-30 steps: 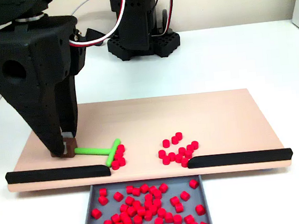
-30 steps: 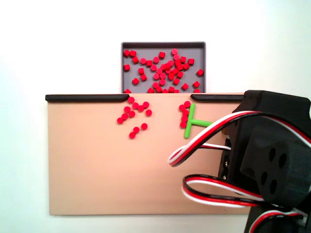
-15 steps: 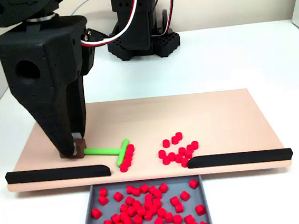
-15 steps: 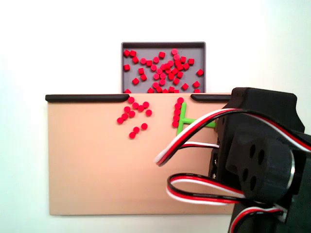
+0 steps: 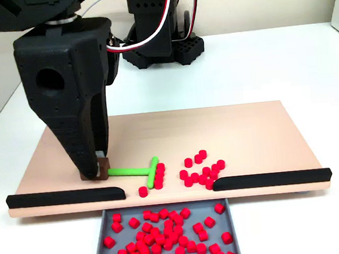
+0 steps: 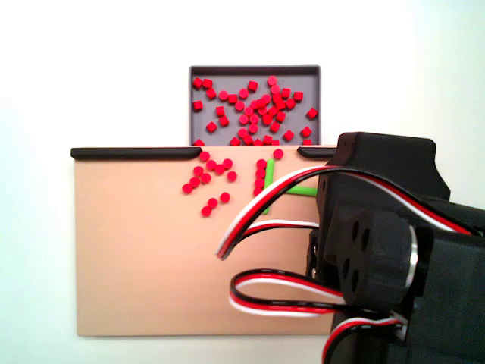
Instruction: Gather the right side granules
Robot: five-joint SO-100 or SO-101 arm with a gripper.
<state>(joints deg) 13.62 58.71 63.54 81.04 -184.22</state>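
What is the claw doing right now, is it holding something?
Claw: closed on the brown end block of the green T-shaped tool, whose crossbar rests against a few red pellets on the board.

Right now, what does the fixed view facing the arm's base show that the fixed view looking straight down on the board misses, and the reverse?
Only the base-facing view: the pincer closed on the brown block ending the handle of the green T-shaped plastic tool, and the arm's black base. Only the downward view: the whole far wall of the grey plastic tray; there the arm hides that grip. Both: the tool's crossbar against a few small red cylinder pellets, the bigger loose red bunch, and the tan board.
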